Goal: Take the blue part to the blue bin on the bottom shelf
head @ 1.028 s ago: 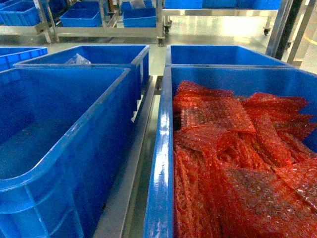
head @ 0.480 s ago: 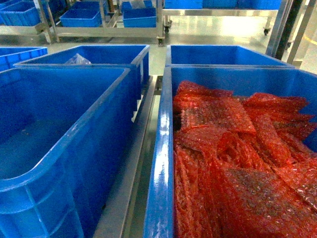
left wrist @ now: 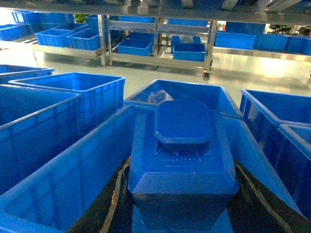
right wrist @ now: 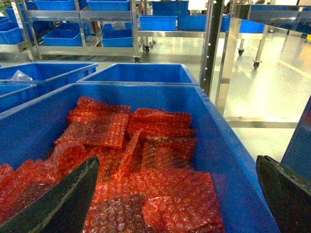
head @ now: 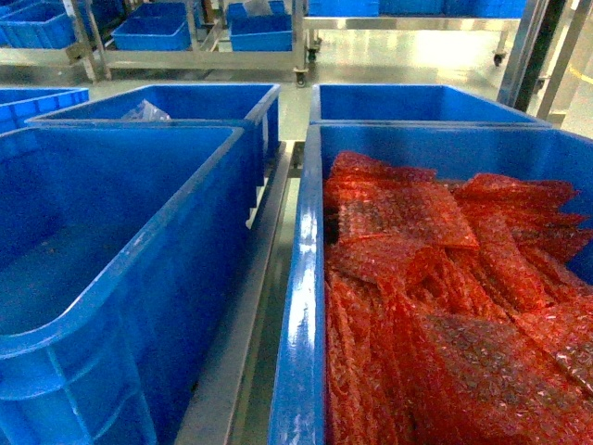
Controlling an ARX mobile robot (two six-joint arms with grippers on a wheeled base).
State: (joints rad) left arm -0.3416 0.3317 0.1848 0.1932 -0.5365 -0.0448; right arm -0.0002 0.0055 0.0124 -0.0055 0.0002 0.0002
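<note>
- Blue part (left wrist: 182,155), rigid moulded plastic, sits clamped between my left gripper's (left wrist: 181,194) fingers, low on its sides; likely light, slippery
- my right gripper (right wrist: 180,204) gapes wide, empty

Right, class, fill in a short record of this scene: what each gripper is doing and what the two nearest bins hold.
left gripper: shut on the blue part, held over blue bins
right gripper: open, holding nothing, above the red bubble-wrap bags
left bin: no bags visible inside
right bin: piled with the red bubble-wrap bags
background: racks carrying more blue bins
</note>
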